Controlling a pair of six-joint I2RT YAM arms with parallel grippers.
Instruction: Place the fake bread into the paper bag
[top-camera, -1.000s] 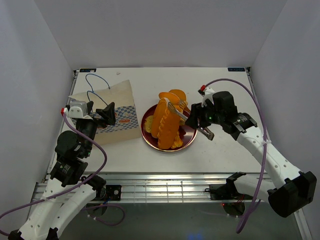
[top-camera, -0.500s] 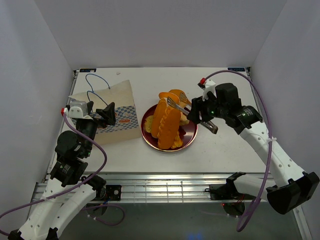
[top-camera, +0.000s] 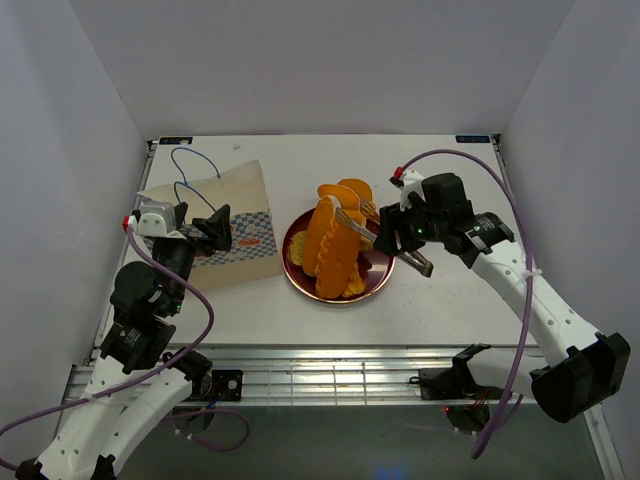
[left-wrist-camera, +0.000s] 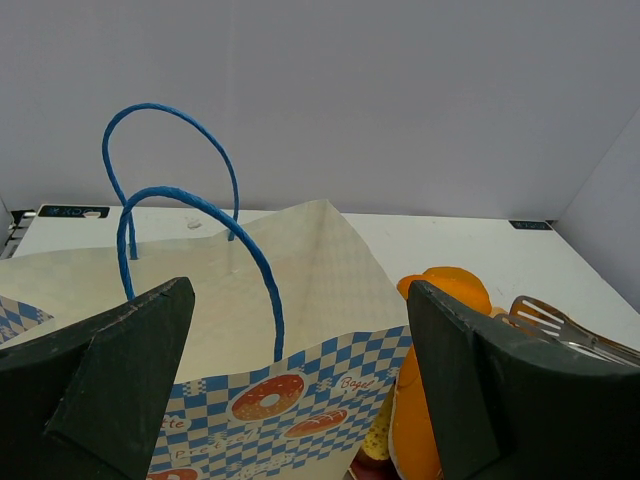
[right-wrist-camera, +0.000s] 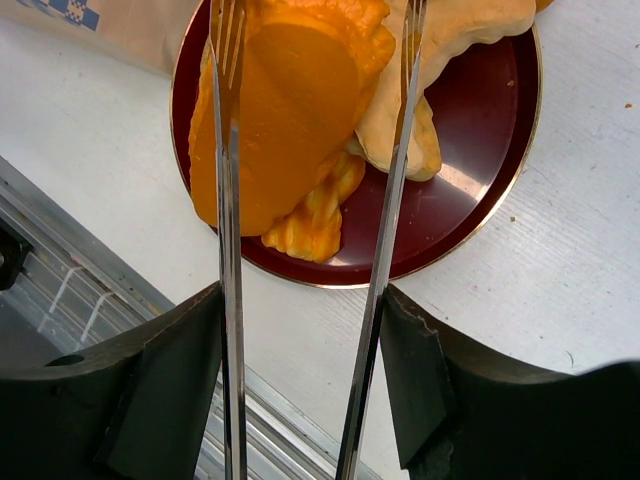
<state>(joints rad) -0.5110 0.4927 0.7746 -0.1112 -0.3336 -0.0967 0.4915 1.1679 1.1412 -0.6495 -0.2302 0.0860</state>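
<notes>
STEP: grasp of fake bread (right-wrist-camera: 285, 130) on plate (right-wrist-camera: 480, 190) | right end effector (right-wrist-camera: 315, 60): spread astride loaf, not pinching | left end effector (left-wrist-camera: 300, 390): spread, empty | ADVICE: loaf to be squeezed centrally before transfer to paper bag (top-camera: 235, 225).

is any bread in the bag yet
No, the top view shows the bread all piled on the plate, beside the bag.

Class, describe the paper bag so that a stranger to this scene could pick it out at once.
Start at the dark red plate of orange bread mid-table, then look left. The paper bag lies there, before the left arm's pincer. Only it is tan, with a blue-and-white checkered band and blue cord handles.
</notes>
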